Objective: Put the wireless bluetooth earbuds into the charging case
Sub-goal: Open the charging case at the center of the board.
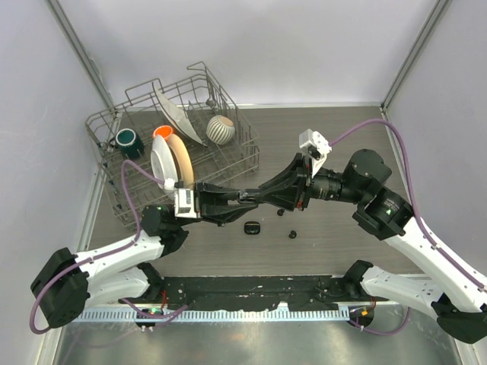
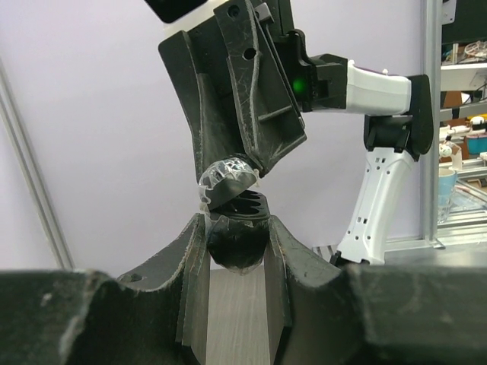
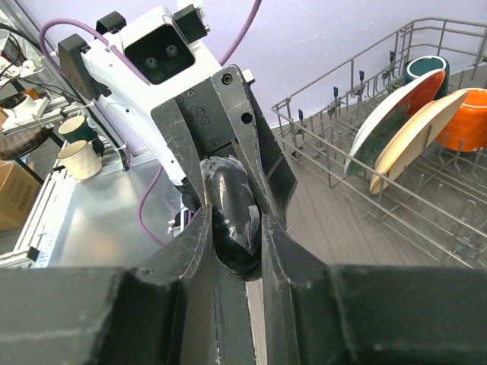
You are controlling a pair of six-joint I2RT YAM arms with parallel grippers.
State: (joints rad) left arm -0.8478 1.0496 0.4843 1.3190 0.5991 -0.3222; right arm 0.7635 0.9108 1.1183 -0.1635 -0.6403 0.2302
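Above the table [image 1: 319,245], charging case inside left gripper [image 2: 237,224]

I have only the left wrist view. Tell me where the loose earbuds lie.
Observer: Top view: one earbud lies on the table just on the near side of the right end effector. A second earbud lies closer to the near edge.
Operator: Report the right end effector's grip.
Observer: Right wrist view: it is shut on the charging case, fingers clamping its long sides.
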